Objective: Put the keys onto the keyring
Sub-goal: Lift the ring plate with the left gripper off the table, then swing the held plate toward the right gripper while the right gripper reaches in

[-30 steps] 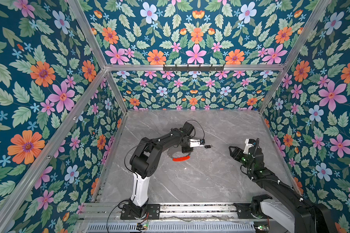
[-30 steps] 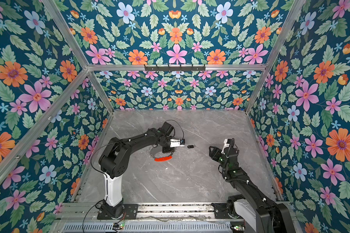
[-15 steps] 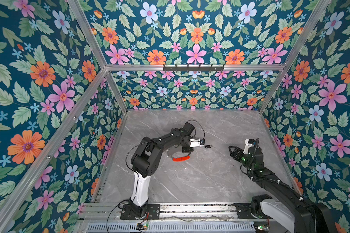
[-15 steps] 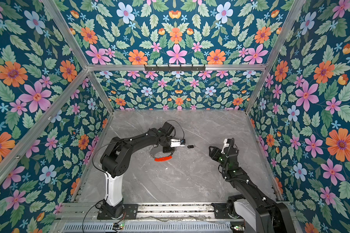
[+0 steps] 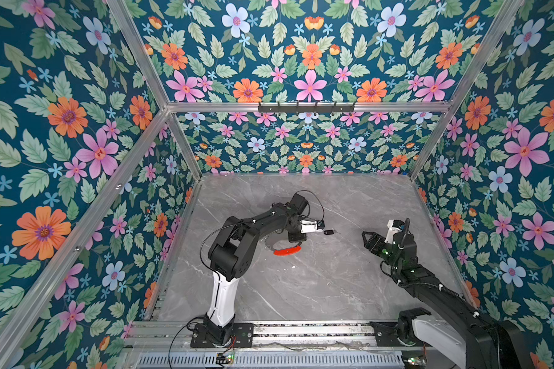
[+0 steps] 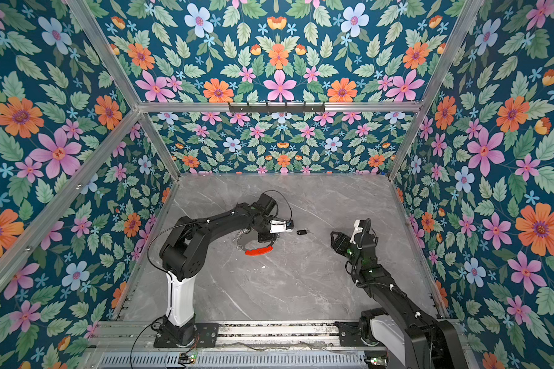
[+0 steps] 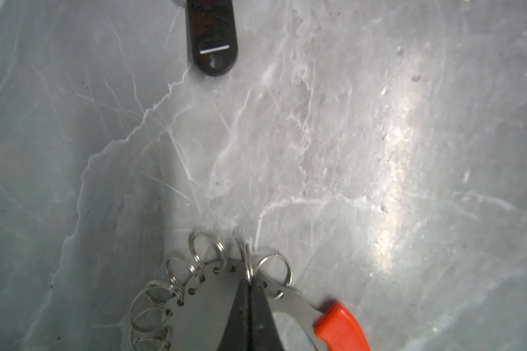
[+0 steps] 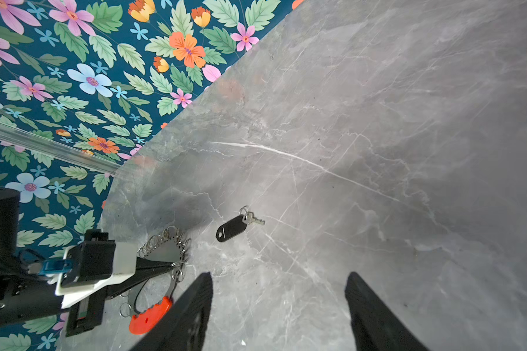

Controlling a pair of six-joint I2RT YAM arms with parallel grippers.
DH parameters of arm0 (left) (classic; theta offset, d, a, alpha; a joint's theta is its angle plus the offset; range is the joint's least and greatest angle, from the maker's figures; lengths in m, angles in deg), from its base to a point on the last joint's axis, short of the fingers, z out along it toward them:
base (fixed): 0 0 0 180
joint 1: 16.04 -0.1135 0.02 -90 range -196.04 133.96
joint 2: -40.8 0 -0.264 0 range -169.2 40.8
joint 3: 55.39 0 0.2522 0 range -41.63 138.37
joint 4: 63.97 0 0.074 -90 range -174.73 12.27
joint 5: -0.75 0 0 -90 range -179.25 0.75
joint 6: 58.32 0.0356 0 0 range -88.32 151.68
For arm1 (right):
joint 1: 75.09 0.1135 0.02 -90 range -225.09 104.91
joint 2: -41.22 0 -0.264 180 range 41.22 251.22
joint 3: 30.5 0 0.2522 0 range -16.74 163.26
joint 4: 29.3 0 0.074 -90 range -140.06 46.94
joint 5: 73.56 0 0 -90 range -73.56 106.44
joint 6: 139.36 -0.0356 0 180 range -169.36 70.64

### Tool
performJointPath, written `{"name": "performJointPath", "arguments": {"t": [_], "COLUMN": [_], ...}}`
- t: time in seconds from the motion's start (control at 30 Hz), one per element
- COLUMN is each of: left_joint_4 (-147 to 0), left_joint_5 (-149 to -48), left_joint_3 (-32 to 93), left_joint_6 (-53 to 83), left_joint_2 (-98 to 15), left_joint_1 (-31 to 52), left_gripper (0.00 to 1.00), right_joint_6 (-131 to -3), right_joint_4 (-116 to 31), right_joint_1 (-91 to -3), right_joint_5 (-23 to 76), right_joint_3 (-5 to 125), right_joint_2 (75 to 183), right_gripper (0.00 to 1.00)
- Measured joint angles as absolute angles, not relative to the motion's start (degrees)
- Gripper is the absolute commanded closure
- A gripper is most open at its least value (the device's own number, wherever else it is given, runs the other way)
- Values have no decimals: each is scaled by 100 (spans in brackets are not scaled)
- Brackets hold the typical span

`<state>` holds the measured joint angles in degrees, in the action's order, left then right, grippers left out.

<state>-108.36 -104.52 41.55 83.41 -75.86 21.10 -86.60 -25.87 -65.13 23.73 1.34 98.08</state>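
- In both top views, the keyring (image 5: 287, 251) is shown on the grey marbled counter (image 5: 301, 287) and is recognised by its red curved segment. The left claw (image 5: 296, 237) is lowered onto the keyring from above, and part of the loop is hidden by the left arm (image 5: 253, 223).
- In a top view, the keys (image 6: 302, 232) appear as a small black fob lying flat on the counter. They are set apart from the keyring, between it and the right claw (image 6: 337, 239). The right claw is held well apart from the keyring, with its tips pointed toward it.
- In the left wrist view, the left claw (image 7: 250, 287) is seen pressed together, with one small silver ring (image 7: 249, 264) of the keyring (image 7: 207, 299) pinched edge-on between its fingers. The keyring is resolved as a flat metal crescent, pierced with holes along its rim and threaded with small rings, with a red end piece (image 7: 338, 325). The keys (image 7: 212, 39) lie beyond the keyring and clear of it, and a pale bar is marked on the black fob.
- In the right wrist view, the right claw (image 8: 279, 276) is shown spread wide over the counter. The keys (image 8: 232, 231) are resolved as the black fob joined to a short silver key (image 8: 255, 220), placed near the keyring (image 8: 165, 249) but not touching it. The left claw (image 8: 172, 266) is seen closed on the keyring's ringed rim.
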Motion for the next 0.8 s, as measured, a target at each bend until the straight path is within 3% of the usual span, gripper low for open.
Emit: {"name": "performJointPath", "arguments": {"t": [0.43, 0.63, 0.8], "left_joint_4": [-10876, -10408, -8961], "left_joint_5": [-10296, -11125, -11951], "left_joint_3": [4312, 3895, 2566], "left_joint_6": [7661, 6369, 4914], "left_joint_2": [-6915, -6113, -5123], "left_joint_1": [2115, 2115, 2119], "left_gripper": [100, 100, 100], "right_joint_6": [-8660, -8664, -8666], "right_joint_4": [-2592, -2596, -2616], "right_joint_1": [-6513, -6513, -6513], "right_joint_5": [2373, 2364, 2397], "right_joint_3": [137, 119, 119], "right_joint_2": [9756, 9623, 9511], "right_gripper": [30, 30, 30]}}
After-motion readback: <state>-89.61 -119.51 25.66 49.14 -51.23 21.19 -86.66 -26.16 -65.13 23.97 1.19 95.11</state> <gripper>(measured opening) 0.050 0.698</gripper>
